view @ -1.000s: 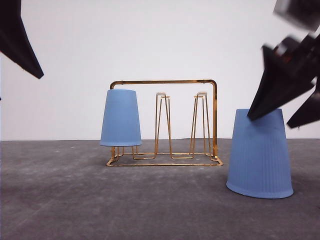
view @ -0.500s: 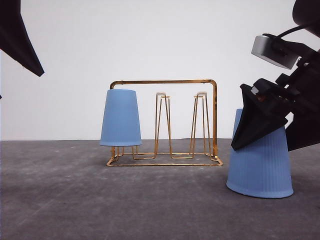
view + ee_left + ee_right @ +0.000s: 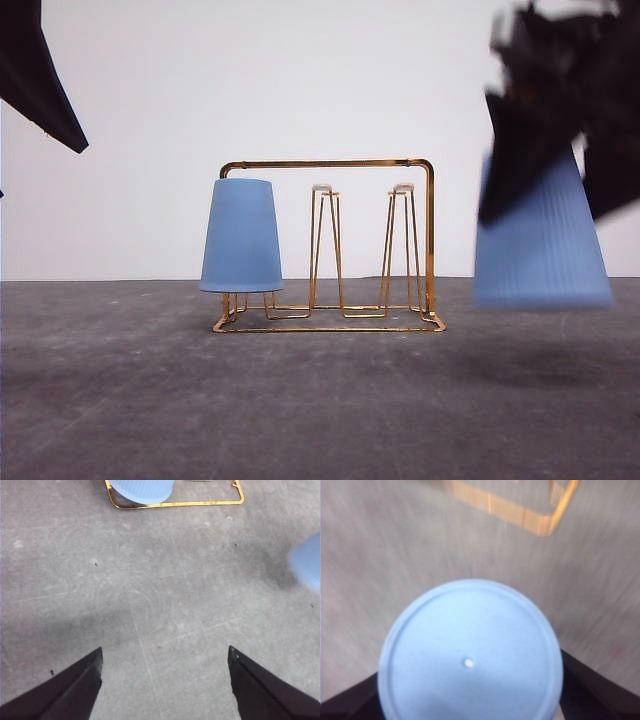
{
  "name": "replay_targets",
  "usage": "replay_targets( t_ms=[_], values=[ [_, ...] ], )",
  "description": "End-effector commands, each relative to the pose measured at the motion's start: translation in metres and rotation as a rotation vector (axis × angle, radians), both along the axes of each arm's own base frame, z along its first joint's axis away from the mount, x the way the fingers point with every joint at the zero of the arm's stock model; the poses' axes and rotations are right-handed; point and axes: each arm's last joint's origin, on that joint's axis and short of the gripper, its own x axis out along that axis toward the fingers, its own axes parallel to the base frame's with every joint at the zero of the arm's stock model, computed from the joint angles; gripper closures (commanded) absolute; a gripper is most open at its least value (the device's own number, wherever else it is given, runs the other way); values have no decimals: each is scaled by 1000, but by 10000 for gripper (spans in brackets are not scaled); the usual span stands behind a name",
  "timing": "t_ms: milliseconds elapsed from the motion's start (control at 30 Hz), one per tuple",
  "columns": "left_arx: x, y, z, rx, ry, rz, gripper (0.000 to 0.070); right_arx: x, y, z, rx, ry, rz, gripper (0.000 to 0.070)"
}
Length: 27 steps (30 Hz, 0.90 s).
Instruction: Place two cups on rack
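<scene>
The right gripper holds the second cup inverted, clear of the surface, right of the rack. Misaligned over a prong, it could tip the rack.

I'm seeing both cups showing light blue: cup on rack looking plain, lifted cup showing fine vertical ribbing. Rack gleaming gold-copper, prong tips showing pale. Worktop appearing mottled dark grey. Backdrop reading white. Right gripper looking black.
</scene>
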Motion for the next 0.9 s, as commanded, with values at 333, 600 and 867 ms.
replay_targets(
  t_ms=[333,600,867],
  values=[
    [1,-1,3,-1,-11,4,234,53,22,89,99,-259,-12,289],
    [1,-1,3,-2,-11,4,234,100,41,73,112,-287,-10,289],
    [1,-1,3,-1,-11,4,233,130,52,18,48,-157,0,288]
  ],
)
